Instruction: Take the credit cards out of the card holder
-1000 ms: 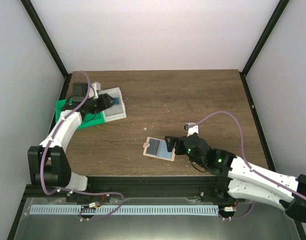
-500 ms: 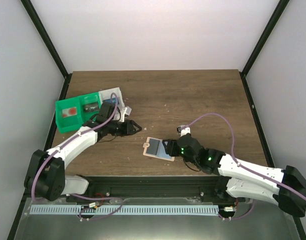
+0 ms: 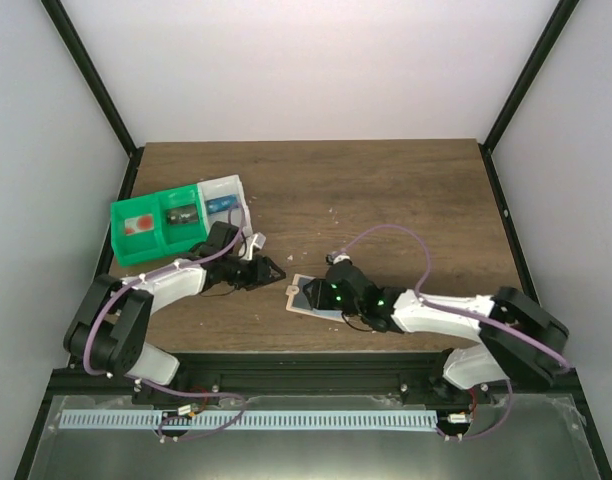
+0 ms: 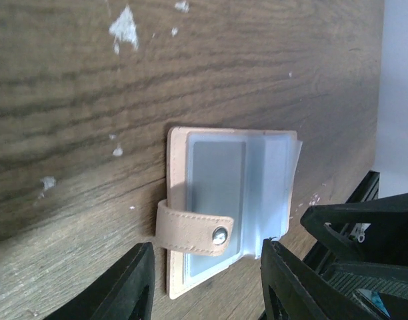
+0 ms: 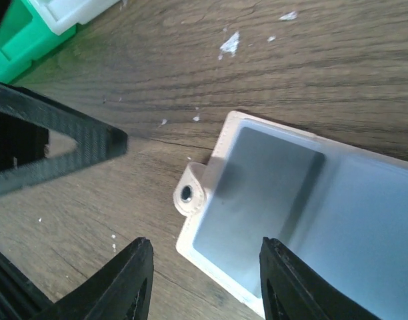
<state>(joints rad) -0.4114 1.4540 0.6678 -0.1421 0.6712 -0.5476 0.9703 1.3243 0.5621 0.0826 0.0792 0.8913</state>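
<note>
The tan card holder (image 3: 299,296) lies open on the wooden table near its front edge. Its clear pockets show a blue-grey panel (image 4: 217,179), and its snap tab (image 4: 194,230) is folded over the edge. My left gripper (image 3: 272,269) is open just left of the holder, low over the table, with the tab end in front of its fingers (image 4: 124,287). My right gripper (image 3: 319,294) is open over the holder's left and middle part, and the holder's corner (image 5: 211,247) lies below its spread fingers (image 5: 294,280). Small dark (image 3: 181,213) and bluish (image 3: 220,204) credit cards lie in the bins.
A green bin (image 3: 136,245) and a white bin (image 3: 236,190) stand together at the table's left rear. The two grippers are close together; the left gripper's finger (image 5: 57,147) shows in the right wrist view. White flecks dot the wood.
My left arm has swung from the bins down to the holder's left side and its jaws have narrowed. My right gripper has slid left over the holder and its jaws have also narrowed.
</note>
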